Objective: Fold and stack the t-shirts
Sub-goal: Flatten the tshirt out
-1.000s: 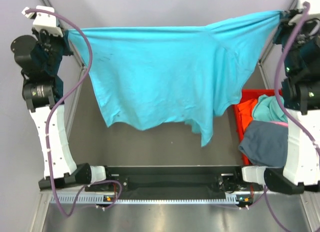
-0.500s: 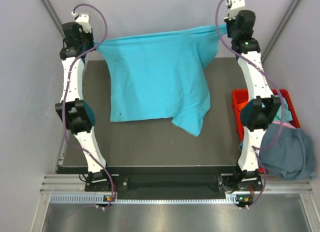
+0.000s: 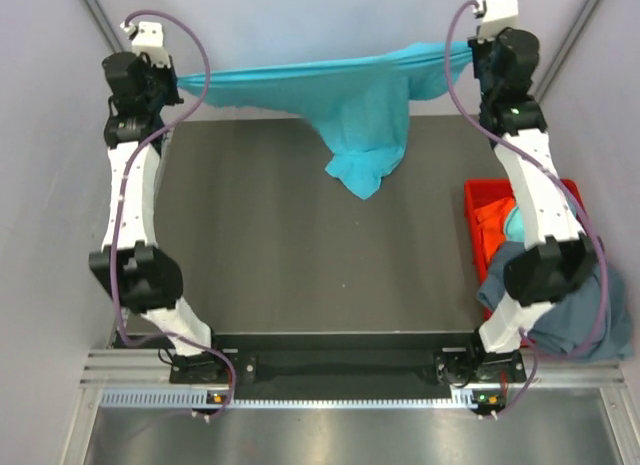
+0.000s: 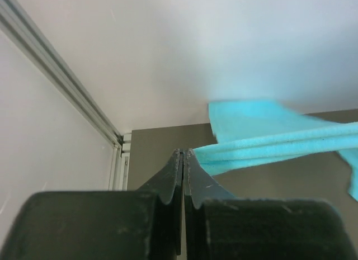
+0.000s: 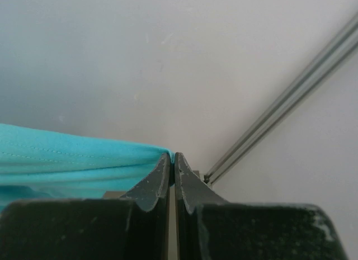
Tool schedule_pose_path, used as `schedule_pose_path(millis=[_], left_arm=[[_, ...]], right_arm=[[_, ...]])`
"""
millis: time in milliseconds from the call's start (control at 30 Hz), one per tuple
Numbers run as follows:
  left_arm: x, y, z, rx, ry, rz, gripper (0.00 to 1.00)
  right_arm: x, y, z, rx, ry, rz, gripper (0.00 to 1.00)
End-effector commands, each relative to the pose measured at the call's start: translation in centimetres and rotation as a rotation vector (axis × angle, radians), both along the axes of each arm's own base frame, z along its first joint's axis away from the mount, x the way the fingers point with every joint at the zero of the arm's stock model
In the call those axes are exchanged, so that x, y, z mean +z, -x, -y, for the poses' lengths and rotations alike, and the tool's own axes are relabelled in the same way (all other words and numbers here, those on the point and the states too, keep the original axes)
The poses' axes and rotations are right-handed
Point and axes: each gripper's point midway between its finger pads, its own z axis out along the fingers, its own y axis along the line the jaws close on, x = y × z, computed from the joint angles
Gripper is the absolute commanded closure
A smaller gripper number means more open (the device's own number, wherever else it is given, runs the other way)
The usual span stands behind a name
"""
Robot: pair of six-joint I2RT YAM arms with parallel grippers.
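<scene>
Currently: spreading step, fold not yet begun. Turquoise shirt: strung in the air along the 12 o'clock edge of the table, taut on top, a loose flap sagging near 1 o'clock. Left claw: 11 o'clock, jaws pressed together, pinching one end of the cloth. Right claw: 1 o'clock, likewise clamped on the other end. Orange shirt in the red bin, blue-grey shirt draped over its near end: 4 o'clock. Next move, as judged: lower both claws evenly toward 6 o'clock, laying the cloth flat without bunching.

Robot lab test cell, plain grey enclosure walls, aluminium frame rails, black tabletop
</scene>
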Motion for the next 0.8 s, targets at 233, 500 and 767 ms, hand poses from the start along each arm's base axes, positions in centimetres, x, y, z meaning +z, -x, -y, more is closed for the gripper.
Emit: schedule_pose_path(millis=[233, 500, 767], left_arm=[[-2.7, 13.6, 2.4, -0.095, -0.013, -0.163, 1.00], [-9.7, 21.3, 4.5, -0.172, 0.013, -0.468, 1.00], [-12.0, 27.3, 8.1, -0.338, 0.107, -0.658, 1.00]], right_arm=[[-4.1, 12.6, -2.4, 0.179, -0.163, -0.253, 1.00], [-16.1, 20.1, -4.8, 0.255, -0.235, -0.597, 1.00], [-22.2, 26.8, -9.6, 0.594, -0.268, -0.898, 1.00]])
